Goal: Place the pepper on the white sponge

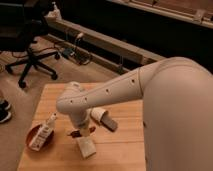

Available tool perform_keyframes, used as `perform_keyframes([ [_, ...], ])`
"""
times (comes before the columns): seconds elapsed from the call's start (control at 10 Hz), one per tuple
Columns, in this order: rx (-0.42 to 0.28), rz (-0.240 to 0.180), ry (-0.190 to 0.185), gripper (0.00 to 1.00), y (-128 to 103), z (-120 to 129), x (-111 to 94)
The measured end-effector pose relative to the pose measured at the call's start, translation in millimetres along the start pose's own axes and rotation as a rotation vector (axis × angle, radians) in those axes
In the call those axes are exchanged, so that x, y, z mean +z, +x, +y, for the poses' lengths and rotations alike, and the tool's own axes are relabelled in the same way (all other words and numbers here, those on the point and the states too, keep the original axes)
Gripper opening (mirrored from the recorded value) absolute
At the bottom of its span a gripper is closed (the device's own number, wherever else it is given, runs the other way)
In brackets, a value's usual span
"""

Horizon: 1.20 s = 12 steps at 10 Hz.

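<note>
My gripper [80, 130] hangs under the white arm over the middle of the wooden table [125, 150]. It is shut on the pepper [74, 133], a small dark-red chili that sticks out to its left well above the tabletop. The white sponge [86, 147], an off-white block, lies on the table directly below and slightly right of the gripper, close to the pepper but apart from it. The arm hides the top of the gripper.
A red-brown bowl [34, 145] with a long white labelled packet [44, 131] sits at the table's left. A dark grey block with a white cylinder end [103, 119] lies right of the gripper. An office chair [30, 55] and floor cables stand beyond the table.
</note>
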Motion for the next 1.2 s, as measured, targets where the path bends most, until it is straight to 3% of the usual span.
perform_keyframes([
  [0.6,0.063,-0.005,-0.021,0.0,-4,19,23],
  [1.2,0.082,0.003,-0.036,0.0,-3,21,41],
])
